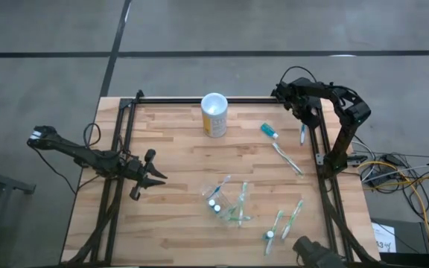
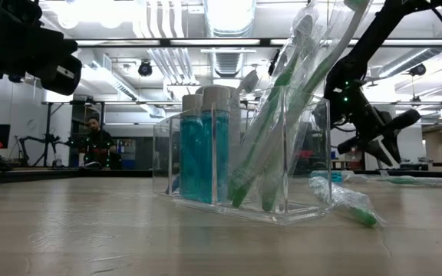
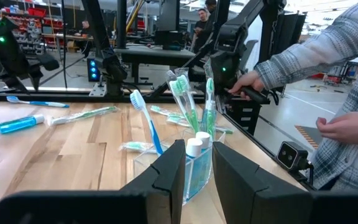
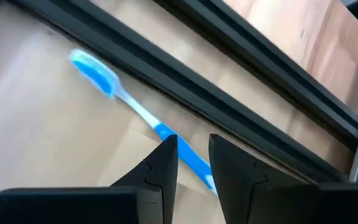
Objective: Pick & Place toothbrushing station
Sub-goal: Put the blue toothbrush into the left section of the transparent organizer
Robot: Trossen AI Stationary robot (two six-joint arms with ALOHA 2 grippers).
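Note:
The toothbrushing station is a clear plastic holder standing on the wood near the table's middle. It holds green toothbrushes and small blue bottles, which also show in the left wrist view. My right gripper is at the table's far right, next to the frame rail, and is part open above a blue toothbrush that lies on the table. My left gripper waits at the left, level and open, pointing at the station with nothing between its fingers. My right gripper has its two fingers apart over the handle of the blue toothbrush, not touching it; they slant down from above. The bristle head lies to one side on the wood.
A white canister with a yellow patch on its label stands at the far middle. A teal tube and a white-green toothbrush lie right of it, and two more brushes near the front right. A black frame rail runs beside my right gripper. A person stands beyond the table.

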